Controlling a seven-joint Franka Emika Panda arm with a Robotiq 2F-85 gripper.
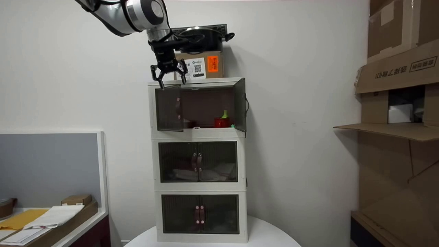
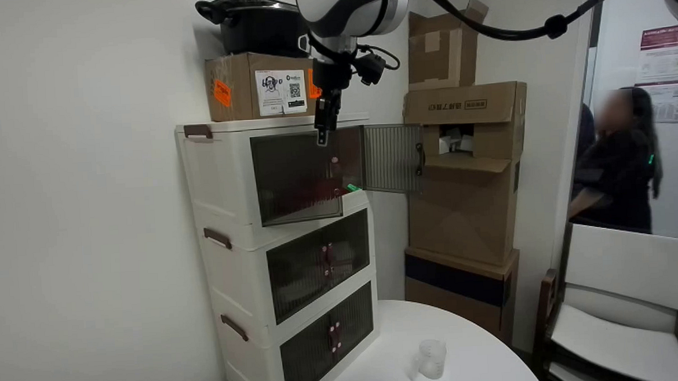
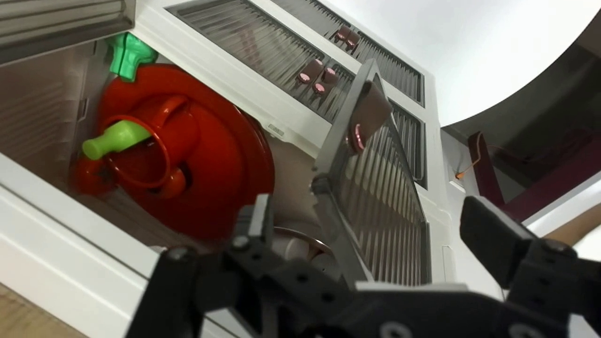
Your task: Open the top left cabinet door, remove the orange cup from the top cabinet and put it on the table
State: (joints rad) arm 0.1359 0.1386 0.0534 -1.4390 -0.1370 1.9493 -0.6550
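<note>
Orange cup (image 3: 183, 129) sits in the top cabinet (image 1: 171, 134), fingers (image 3: 493, 239) spread wide, holding nothing

From where I stand the cup reads more red than orange, upright on a red plate (image 3: 225, 164), green piece (image 3: 121, 137) poking out. Looks glossy and stiff-walled, probably light, maybe slick under the fingers, breakable or not can't say. Best bet: pinch one wall over the rim, clear of the green piece, or take the cup handle (image 3: 174, 104), turned roughly toward the opening. Top left cabinet door (image 1: 167, 111) is part open, right-hand door (image 1: 240, 104) swung well out; left panel looks thin, stiff, should swing easily, so nudge its free edge near the pull (image 1: 178, 108). Fingers are far apart up by the cabinet's top edge, well off the cup; whether a tip brushes the door, can't tell
</note>
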